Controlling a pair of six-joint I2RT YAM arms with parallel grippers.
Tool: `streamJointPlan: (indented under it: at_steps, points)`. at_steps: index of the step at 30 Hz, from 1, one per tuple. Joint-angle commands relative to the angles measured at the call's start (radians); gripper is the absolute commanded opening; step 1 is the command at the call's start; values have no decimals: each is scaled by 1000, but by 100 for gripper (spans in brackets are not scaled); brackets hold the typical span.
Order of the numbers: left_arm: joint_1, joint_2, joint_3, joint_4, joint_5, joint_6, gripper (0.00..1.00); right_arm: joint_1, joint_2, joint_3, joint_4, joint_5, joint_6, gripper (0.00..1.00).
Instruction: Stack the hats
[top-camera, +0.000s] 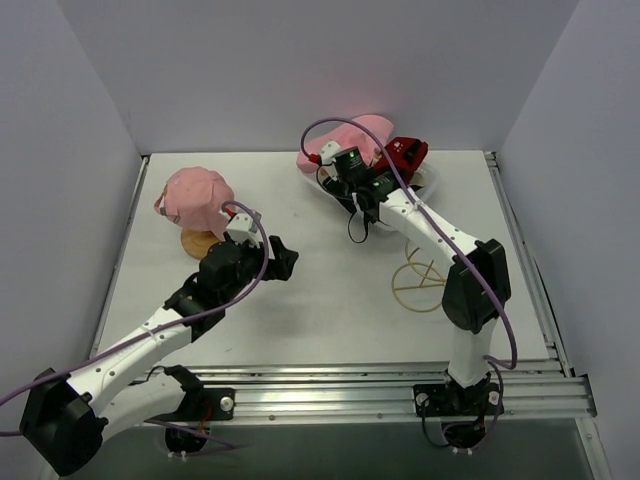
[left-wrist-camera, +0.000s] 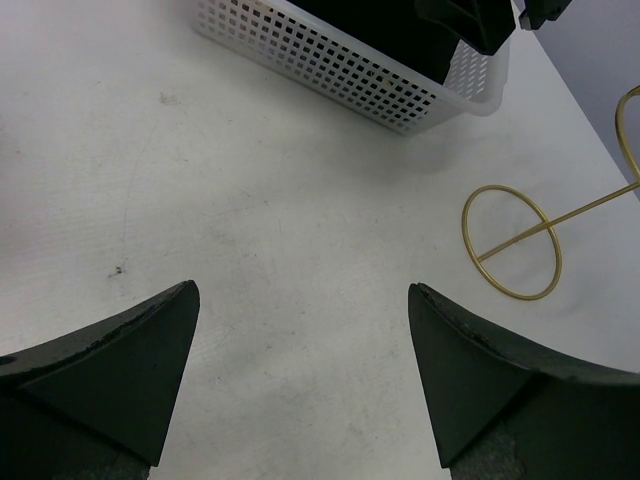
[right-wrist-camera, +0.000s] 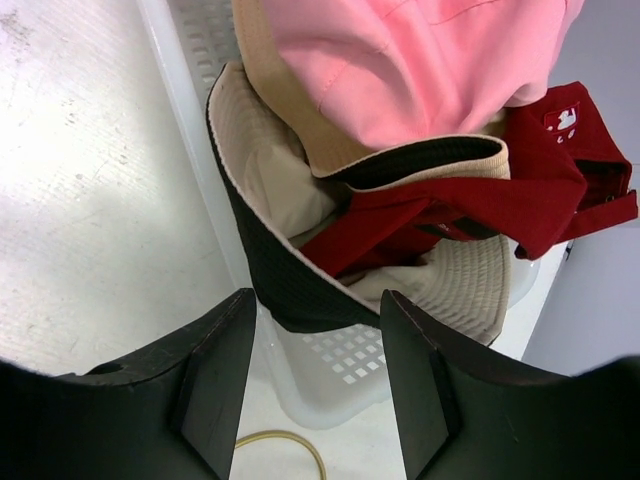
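Observation:
A pink cap sits on the wooden stand (top-camera: 198, 242) at the back left. The other hats are heaped in the white mesh basket (right-wrist-camera: 340, 370) at the back: a pink cap (right-wrist-camera: 420, 60) on top, a red cap (right-wrist-camera: 520, 190) beside it, a tan bucket hat (right-wrist-camera: 465, 290) underneath, and a black bucket hat (right-wrist-camera: 265, 265) drooping over the basket's near rim. My right gripper (right-wrist-camera: 318, 300) hovers open at that near corner, the black hat's edge just beyond its fingertips and nothing between them. My left gripper (left-wrist-camera: 303, 290) stands wide open over bare table, right of the stand.
A gold wire stand (top-camera: 420, 280) with rings lies on the table in front of the basket, near the right arm's elbow; it also shows in the left wrist view as the gold wire stand (left-wrist-camera: 512, 240). White walls enclose the table on three sides.

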Motion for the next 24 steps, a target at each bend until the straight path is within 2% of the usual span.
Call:
streamJointPlan:
  at_steps: [1,11,16,17,20,22,24]
  points:
    - [-6,-2,19,19,-17,18,94,-24,51,54,-52,23,-36,49]
    - [-5,4,22,16,-25,20,94,-38,137,118,-75,16,-53,45]
    - [-5,1,24,11,-30,20,94,-38,142,175,-102,-50,-39,25]
    - [-5,1,22,13,-31,20,94,-38,142,186,-105,-58,-36,17]
    - [-5,1,22,11,-34,20,94,-38,149,219,-125,-109,-33,8]
    - [-5,0,22,10,-37,20,94,-38,163,235,-145,-118,-25,9]
    - [-5,-3,22,10,-39,20,94,-38,189,253,-179,-118,-22,23]
